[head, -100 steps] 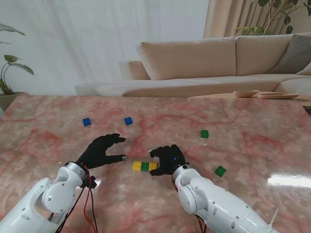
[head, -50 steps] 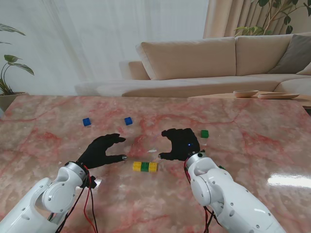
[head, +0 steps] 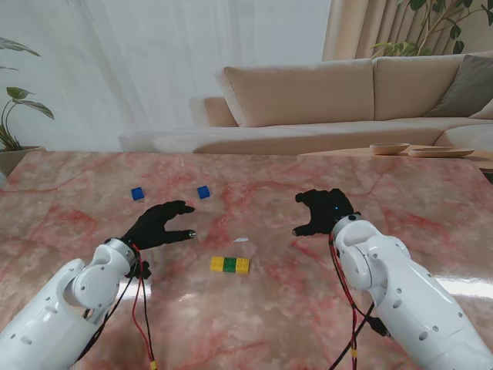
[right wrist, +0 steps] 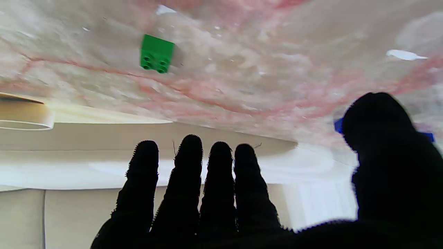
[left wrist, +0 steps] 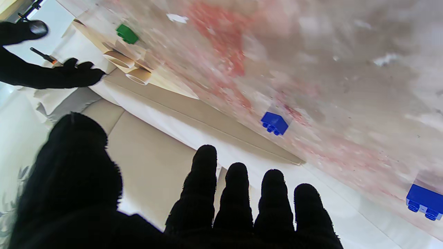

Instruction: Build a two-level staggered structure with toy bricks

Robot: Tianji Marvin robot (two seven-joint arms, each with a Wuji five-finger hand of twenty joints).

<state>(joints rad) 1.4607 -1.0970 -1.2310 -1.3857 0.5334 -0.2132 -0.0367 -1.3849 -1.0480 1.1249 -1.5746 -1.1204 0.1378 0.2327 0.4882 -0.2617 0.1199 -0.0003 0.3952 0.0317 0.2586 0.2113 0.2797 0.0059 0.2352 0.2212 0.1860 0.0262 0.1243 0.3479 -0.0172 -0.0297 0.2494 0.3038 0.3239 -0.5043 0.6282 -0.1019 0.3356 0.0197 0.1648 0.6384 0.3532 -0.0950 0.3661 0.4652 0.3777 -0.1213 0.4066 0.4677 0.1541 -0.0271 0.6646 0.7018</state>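
Bricks: a short row (head: 229,264), yellow-green-yellow, lies flat on the pink marble tabletop (head: 431,231), roughly centre, nearer to the robot than both hands and touching neither. One level only, nothing stacked on it.

L hand (head: 158,225) sits to the left of the row, slightly farther away, palm down w/ fingers (left wrist: 204,193) spread and thumb out; holds nothing. R hand (head: 325,212) is well to the right of the row and farther off, fingers (right wrist: 188,186) loosely side by side, thumb apart, also holding nothing.

Loose bricks: two blue ones farther from the robot than the L hand, one at (head: 137,193) and one at (head: 203,192), well apart from each other; both show in the L wrist view as well, (left wrist: 425,201) and (left wrist: 274,123). A green brick (right wrist: 156,53) lies on the marble ahead of the R hand's fingers in the R wrist view, studs visible; in the stand view the hand covers that spot, so it can't be made out there.

Beyond the far edge of the tabletop: beige sofa (head: 323,92), white curtain (head: 154,62)
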